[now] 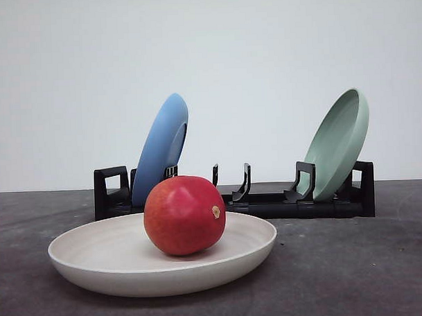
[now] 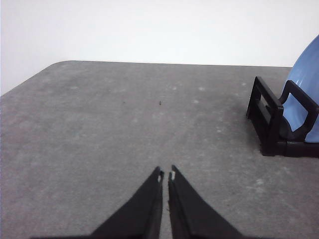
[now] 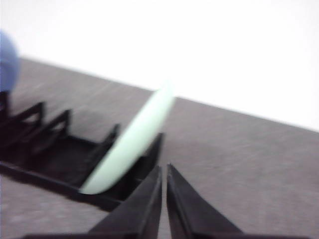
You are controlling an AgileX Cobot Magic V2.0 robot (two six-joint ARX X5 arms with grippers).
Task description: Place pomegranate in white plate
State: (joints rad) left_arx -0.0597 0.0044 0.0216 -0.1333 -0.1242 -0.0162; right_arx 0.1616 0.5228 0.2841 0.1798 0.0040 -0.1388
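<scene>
We record a dark grey, matte, lightly speckled table surface (image 1: 353, 264) backed by a plain white wall (image 1: 263, 59).

Nearest in the front view stands one wide, shallow off-white round plate (image 1: 83, 263) with a raised rim. One smooth, rounded red pomegranate (image 1: 183, 214) with orange-tinged skin and a small tan stem spot rests inside it, near the centre.

Behind the plate lies one black slotted plastic dish rack (image 1: 268, 201). It holds two leaning plates: one blue round plate (image 1: 160, 147) at its left end and one pale green round plate (image 1: 337, 142) at its right end.

The left gripper (image 2: 166, 175) has its black fingers (image 2: 149, 199) drawn together, holding nothing, over bare table; the rack's end and the blue plate sit ahead and to one side.

The right gripper (image 3: 164, 169) is likewise closed and empty; the green plate stands just beyond its fingers (image 3: 144, 204). This view is blurred.
</scene>
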